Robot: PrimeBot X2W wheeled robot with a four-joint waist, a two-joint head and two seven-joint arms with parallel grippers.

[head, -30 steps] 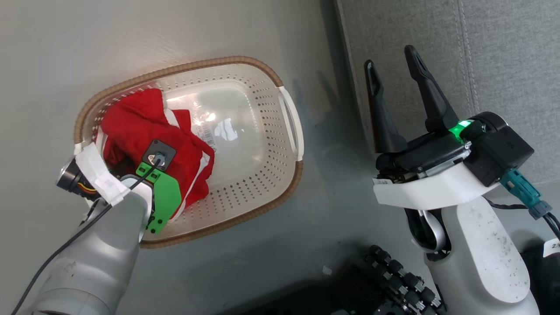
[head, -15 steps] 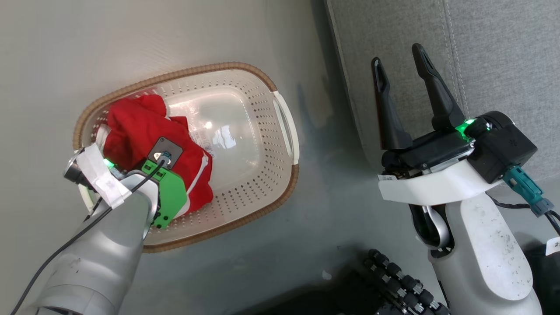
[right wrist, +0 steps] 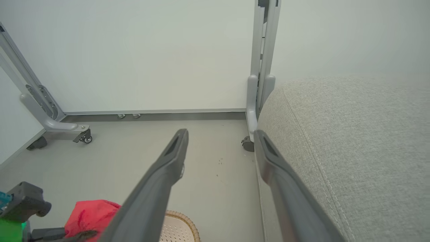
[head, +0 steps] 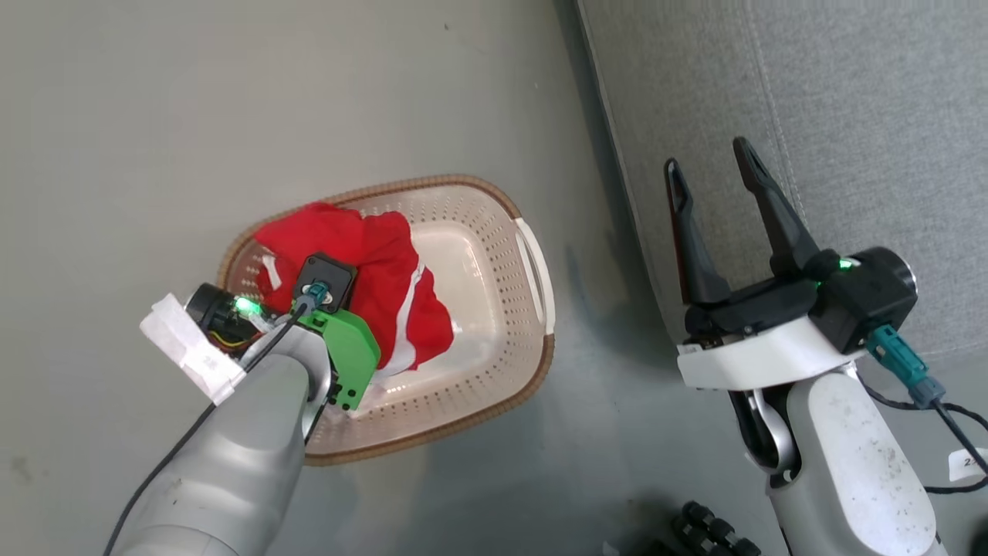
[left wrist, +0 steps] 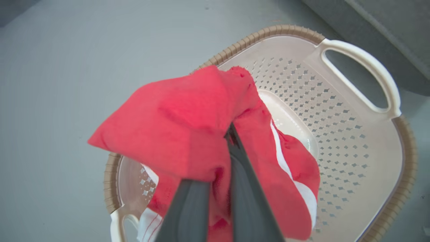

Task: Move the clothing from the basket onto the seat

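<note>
Grey floor (head: 231,116) all round, and up close the left gripper (left wrist: 229,129) is pinched tight on the clothing (left wrist: 188,134): bright red, rumpled, with a white stripe down one side. It hangs into the left end of the cream perforated basket (head: 494,363) with its brown rim. Beyond, the right gripper (head: 707,154) is spread wide, empty, over the grey seat (head: 849,93) edge. The writing on the wrist tape (head: 189,351) is too small to read.
</note>
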